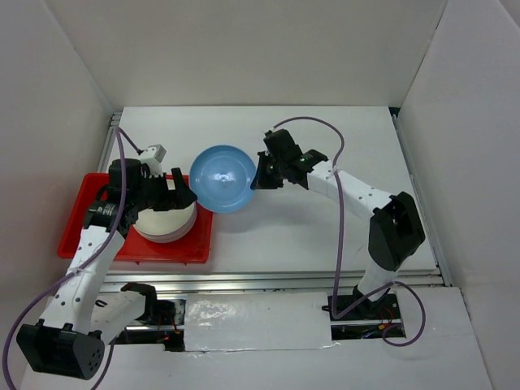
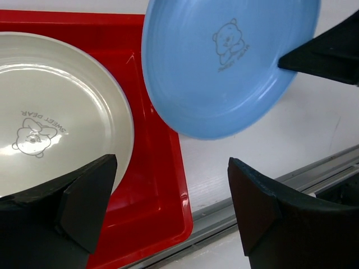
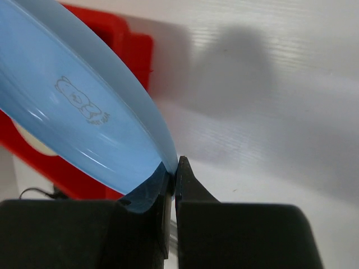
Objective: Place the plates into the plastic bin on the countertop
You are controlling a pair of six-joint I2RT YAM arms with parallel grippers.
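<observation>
While the right gripper (image 3: 175,168) pinches the rim of a blue plate (image 3: 95,129), that plate hangs tilted in mid-air at the centre of the top view, just right of the red bin (image 1: 81,223). The left gripper (image 2: 171,168) hovers spread wide over the cream plate (image 2: 50,112) lying in the bin, at left. This looks like a handover; next the left gripper must close on the blue plate's rim and the right one let go of it. It is glossy and shallow, with a faint bear emblem.

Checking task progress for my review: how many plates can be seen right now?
At least 3: a blue plate gripped by the right end effector, a cream plate in the red bin with rims of others showing beneath it.
</observation>
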